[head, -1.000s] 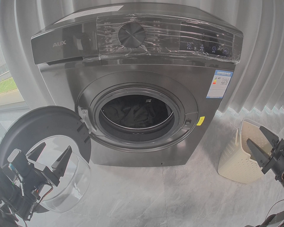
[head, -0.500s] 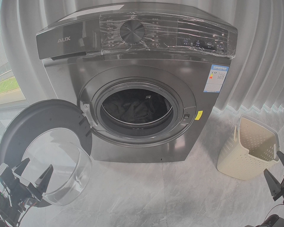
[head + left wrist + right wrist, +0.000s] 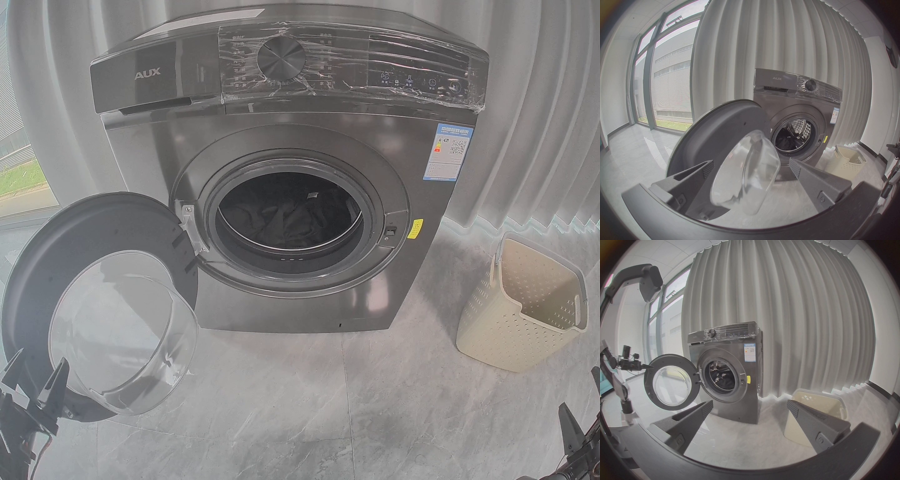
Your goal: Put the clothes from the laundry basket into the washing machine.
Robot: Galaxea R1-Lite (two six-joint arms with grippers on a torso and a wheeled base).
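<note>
Head view | grey front-loading washing machine (image 3: 300, 134), its round glass-windowed door (image 3: 81, 244) swung wide on the robot's left | crumpled clothes (image 3: 281, 219), probably black fabric, inside the drum | cream perforated plastic laundry basket (image 3: 500, 325) upright on grey tiled floor (image 3: 350, 400), right of the machine | left gripper (image 3: 36, 378) spread, low beside the door | right gripper (image 3: 578, 394) spread, near the basket

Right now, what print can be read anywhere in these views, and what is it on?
Drawer panel of the washing machine: short brand mark, left unquoted.
Control panel: icons and captions, too small to read.
Blue-edged label: too small to read.
Yellow sticker: too small to read.
</note>
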